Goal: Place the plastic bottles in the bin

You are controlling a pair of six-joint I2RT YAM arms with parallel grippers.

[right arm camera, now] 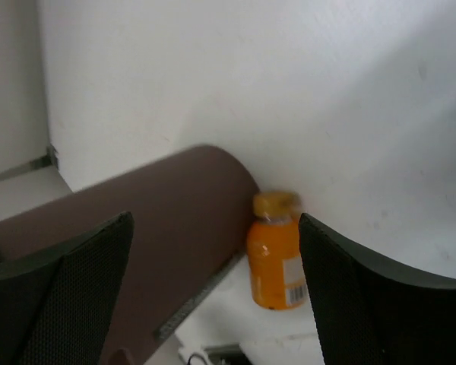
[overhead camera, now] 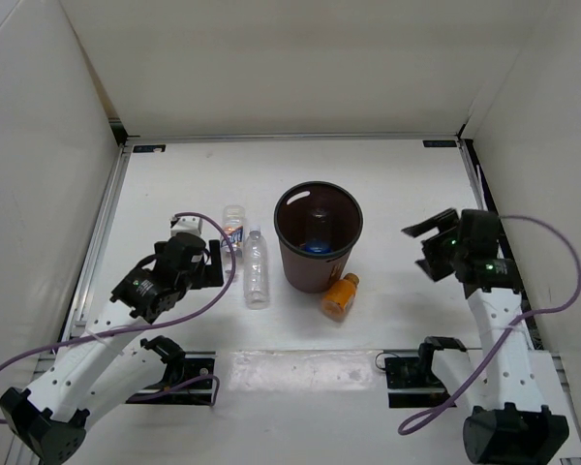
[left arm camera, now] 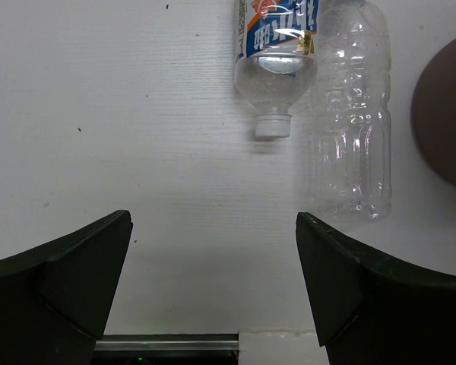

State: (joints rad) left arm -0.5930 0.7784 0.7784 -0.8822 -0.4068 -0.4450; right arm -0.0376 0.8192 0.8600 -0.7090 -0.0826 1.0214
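Two bottles, the orange-white labelled bottle and the clear unlabelled bottle, lie side by side just right of the left gripper, whose jaws are spread wide and hold nothing. At centre the bin stands upright with the blue-labelled bottle inside and the orange bottle lying just beside its base. Farther right, the right gripper is likewise spread wide, empty and touching nothing

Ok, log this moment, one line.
in bin: blue-labelled bottle | table: unlabelled clear bottle, labelled clear bottle, orange bottle | left gripper: open | right gripper: open
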